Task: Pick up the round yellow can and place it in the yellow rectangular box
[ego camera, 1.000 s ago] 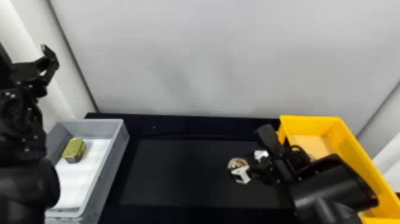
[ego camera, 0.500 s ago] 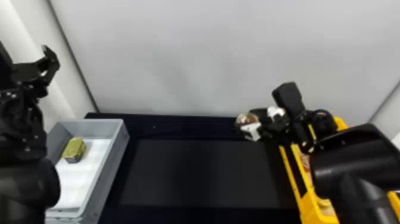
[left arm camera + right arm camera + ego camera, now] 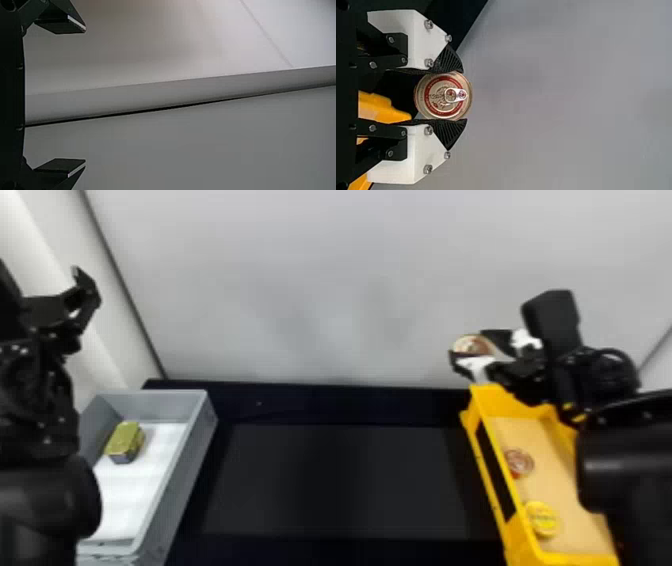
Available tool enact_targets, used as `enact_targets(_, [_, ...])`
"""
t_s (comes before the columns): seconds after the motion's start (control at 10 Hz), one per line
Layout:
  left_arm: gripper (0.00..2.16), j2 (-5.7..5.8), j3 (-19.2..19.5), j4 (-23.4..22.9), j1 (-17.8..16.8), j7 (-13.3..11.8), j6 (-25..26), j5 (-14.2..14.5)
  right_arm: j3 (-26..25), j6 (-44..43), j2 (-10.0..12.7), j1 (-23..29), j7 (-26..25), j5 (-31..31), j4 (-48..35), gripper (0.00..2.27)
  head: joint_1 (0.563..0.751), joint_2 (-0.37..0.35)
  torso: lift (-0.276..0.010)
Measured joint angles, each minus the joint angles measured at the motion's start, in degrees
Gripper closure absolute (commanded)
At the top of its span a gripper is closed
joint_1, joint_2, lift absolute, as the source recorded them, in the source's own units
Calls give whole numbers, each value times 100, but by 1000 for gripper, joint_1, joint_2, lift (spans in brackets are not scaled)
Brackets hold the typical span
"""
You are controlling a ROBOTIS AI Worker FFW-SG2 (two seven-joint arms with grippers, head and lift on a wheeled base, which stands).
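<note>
Can (image 3: pixel 467 344) moved right, near yellow box (image 3: pixel 492 394) far rim.

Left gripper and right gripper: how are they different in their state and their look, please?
The left gripper is open and empty, while the right gripper is closed on a round can. The left gripper's fingers look mostly black, while the right gripper's carry large white parts. Both have two facing fingers.

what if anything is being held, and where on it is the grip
The right gripper holds a round can by its round side, with fingers on opposite sides. The left gripper holds nothing.
</note>
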Motion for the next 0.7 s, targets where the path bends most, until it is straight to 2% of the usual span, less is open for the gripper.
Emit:
enact_targets(0.3, [96,0,5,-1,6,0,8,0,-437,247,-217,309,-233,142,-398,733,694,14,-60])
enact_targets(0.7, [96,0,34,-32,9,-20,8,-8,-937,591,-444,722,-181,456,-804,733,694,14,-60])
